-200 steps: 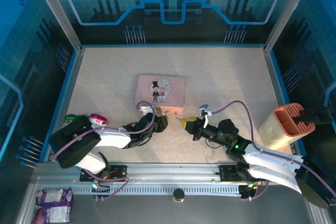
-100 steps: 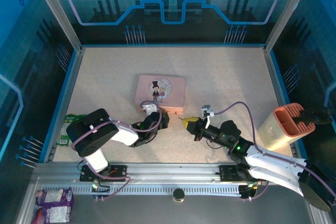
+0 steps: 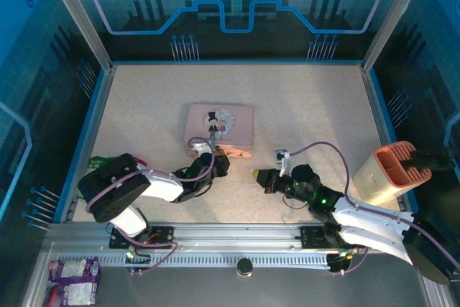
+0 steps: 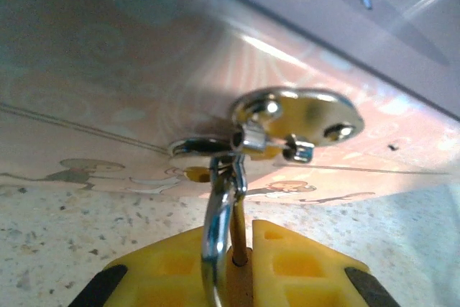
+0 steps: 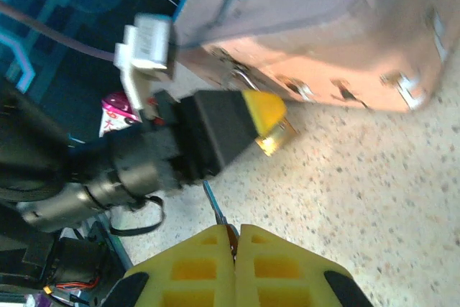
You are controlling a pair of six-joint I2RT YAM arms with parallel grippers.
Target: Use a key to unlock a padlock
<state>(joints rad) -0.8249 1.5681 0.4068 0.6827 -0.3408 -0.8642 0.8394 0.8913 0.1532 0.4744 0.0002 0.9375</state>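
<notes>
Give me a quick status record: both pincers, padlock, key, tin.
left pincer: shut on padlock
right pincer: shut on key
padlock: at the near side of the tin
key: blade sticks out past the fingertips, apart from padlock
tin: flat on table, just beyond both pincers
status: key not yet inserted

1. A speckled beige worktop (image 3: 309,106) forms the floor of the enclosure, edged by a thin blue border (image 3: 237,62).
2. The back wall (image 3: 237,5) is a blue panel printed with a grid, circuit lines and a gear motif.
3. Slanted aluminium posts (image 3: 76,12) rise at both rear corners.
4. A ribbed aluminium rail (image 3: 237,235) runs along the near edge.
</notes>
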